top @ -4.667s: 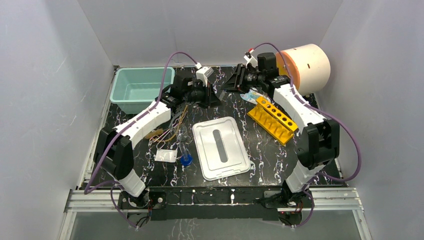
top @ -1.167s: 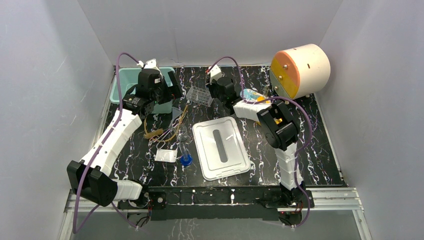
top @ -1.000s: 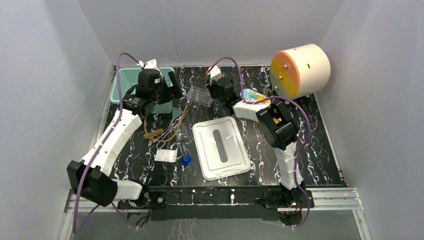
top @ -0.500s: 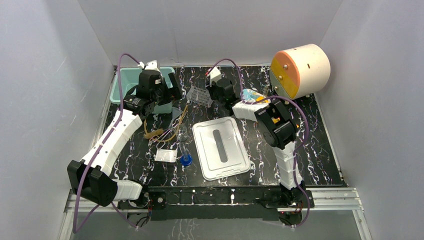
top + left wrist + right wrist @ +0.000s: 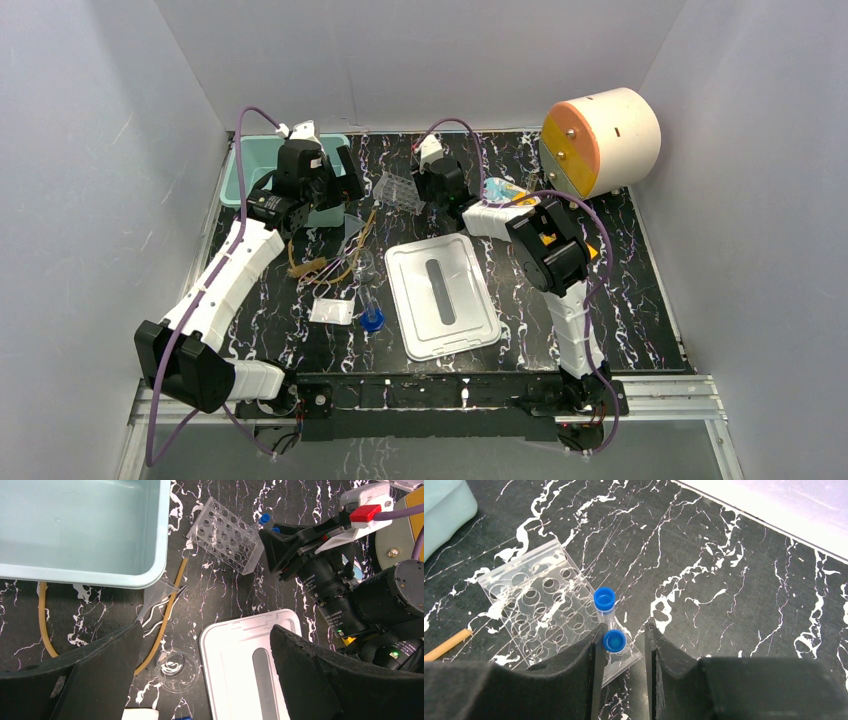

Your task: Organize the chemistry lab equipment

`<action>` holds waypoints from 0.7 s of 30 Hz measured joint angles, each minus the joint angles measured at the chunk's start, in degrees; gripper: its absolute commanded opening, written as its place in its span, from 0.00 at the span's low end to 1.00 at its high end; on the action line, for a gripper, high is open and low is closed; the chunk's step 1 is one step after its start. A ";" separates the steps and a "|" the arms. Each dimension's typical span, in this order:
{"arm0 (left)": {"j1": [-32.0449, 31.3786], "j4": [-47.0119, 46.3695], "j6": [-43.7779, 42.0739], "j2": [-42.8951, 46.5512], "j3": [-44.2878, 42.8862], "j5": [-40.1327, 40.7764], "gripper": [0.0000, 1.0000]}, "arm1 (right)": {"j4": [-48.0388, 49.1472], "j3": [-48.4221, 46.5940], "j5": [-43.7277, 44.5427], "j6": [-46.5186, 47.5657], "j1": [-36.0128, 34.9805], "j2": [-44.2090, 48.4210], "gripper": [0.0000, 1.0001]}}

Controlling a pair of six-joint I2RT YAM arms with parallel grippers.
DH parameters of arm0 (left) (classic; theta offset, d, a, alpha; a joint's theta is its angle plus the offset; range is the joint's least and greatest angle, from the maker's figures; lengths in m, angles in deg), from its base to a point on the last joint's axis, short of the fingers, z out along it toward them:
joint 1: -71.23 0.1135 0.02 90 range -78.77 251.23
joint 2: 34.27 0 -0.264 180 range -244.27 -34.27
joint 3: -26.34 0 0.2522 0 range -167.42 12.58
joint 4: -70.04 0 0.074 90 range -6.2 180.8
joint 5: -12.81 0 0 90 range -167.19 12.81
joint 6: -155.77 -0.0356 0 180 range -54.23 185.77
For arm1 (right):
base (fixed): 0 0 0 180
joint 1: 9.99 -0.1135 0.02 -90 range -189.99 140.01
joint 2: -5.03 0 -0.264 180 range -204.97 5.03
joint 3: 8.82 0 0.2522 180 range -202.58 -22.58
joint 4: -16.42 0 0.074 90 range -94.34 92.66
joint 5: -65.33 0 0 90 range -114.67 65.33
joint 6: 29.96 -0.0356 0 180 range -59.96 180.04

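Note:
My right gripper (image 5: pixel 624 630) stands open over the near corner of the clear tube rack (image 5: pixel 544 610). A blue-capped tube (image 5: pixel 614 641) stands in the rack between the fingers, beside the left one and apart from the right. A second capped tube (image 5: pixel 604 600) stands just behind it. My left gripper (image 5: pixel 206 627) hangs wide open and empty by the teal bin (image 5: pixel 75 525). Below it lie tan tubing (image 5: pixel 167 612), a glass funnel (image 5: pixel 152 592) and a flask (image 5: pixel 175 665). The white packet (image 5: pixel 332 311) and a glass cylinder with a blue base (image 5: pixel 372 318) lie nearer the front.
A white lid (image 5: pixel 440 295) lies mid-table. The cream drum (image 5: pixel 600 140) sits at the back right. My right arm hides most of the yellow rack (image 5: pixel 592 252). A clear bag (image 5: pixel 505 190) lies beside my right wrist.
The right jaws have parted around the tube standing in the clear rack. The left arm has held still by the bin over the last second.

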 measured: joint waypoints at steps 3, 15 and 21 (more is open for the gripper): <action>0.00 0.00 -0.02 0.00 0.00 0.00 0.98 | -0.31 -0.66 0.39 0.00 0.00 -0.02 0.42; 0.00 -0.09 0.02 0.07 0.42 -0.02 0.98 | -3.89 -1.60 2.97 0.02 0.00 0.02 0.44; 0.00 -0.07 0.02 0.07 0.87 -0.02 0.98 | -5.01 -1.75 2.62 0.00 0.00 0.35 0.43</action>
